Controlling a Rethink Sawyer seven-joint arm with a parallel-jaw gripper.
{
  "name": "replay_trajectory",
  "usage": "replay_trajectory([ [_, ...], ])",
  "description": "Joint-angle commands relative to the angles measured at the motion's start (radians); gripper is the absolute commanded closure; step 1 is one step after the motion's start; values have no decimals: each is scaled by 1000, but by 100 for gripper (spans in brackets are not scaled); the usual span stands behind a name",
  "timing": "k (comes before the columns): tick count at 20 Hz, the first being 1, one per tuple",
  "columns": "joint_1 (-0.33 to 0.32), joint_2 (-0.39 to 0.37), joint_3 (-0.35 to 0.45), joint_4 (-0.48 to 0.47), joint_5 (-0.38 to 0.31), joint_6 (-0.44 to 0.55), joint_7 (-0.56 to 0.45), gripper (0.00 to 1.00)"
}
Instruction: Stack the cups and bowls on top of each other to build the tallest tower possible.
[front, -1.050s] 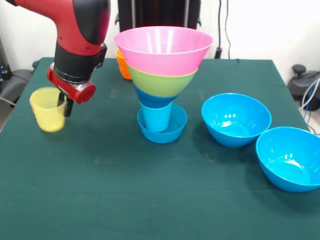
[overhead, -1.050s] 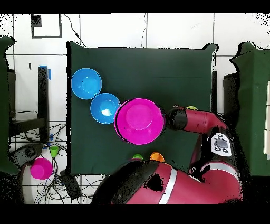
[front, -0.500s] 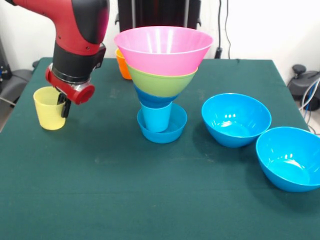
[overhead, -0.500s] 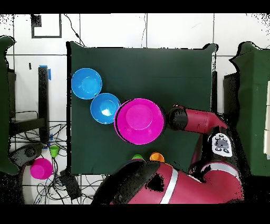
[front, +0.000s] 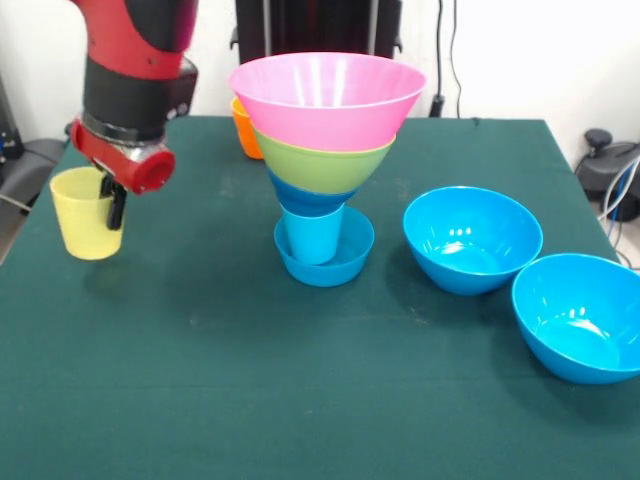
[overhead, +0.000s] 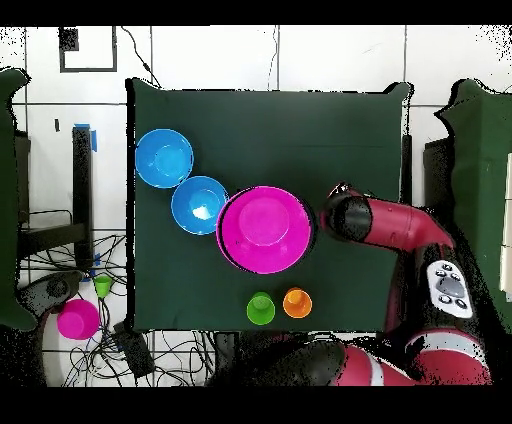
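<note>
— Where's the hand (front: 112, 205)?
— Well off to the side of the tower (front: 325, 150), gripping the yellow cup (front: 87, 212) by its rim, one finger inside. The cup hangs clear of the green surface (front: 300, 380).
— And the tower?
— A light blue cup in a small blue bowl (front: 324, 247), then blue, lime and pink bowls widening upward.
— Anything loose?
— Two large blue bowls (front: 472, 238) beside the tower; orange cup (overhead: 297, 302) and green cup (overhead: 261, 307) behind it.
</note>
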Motion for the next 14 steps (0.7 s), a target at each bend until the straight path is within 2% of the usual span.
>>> replay_trajectory([
  [1, -66, -176, 246, 76, 5, 200, -261, 100],
  [6, -86, -232, 286, 102, -8, 233, -257, 100],
  [14, -45, -399, 280, 133, 8, 384, -242, 100],
])
